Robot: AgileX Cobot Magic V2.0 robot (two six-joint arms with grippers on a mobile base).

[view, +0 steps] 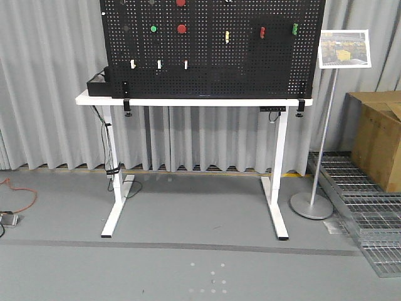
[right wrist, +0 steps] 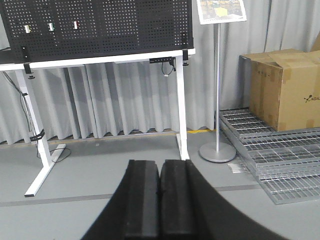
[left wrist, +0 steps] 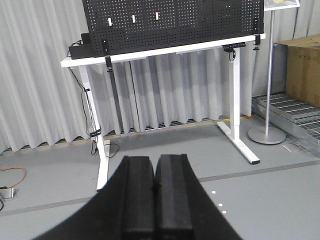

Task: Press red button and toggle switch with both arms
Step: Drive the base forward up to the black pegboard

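Both left tool [left wrist: 156,167] and right tool [right wrist: 160,170] sat clenched, empty; red button [view: 182,29], upper centre, wanted square approach.

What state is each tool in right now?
Left tool: closed, holding nothing.
Right tool: closed, holding nothing.

Test lab: pegboard rig [view: 213,63] on white desk [view: 188,101] w/ grey curtains [view: 50,94], sign stand [view: 326,125], cardboard box [view: 379,138], floor grates [view: 363,207].
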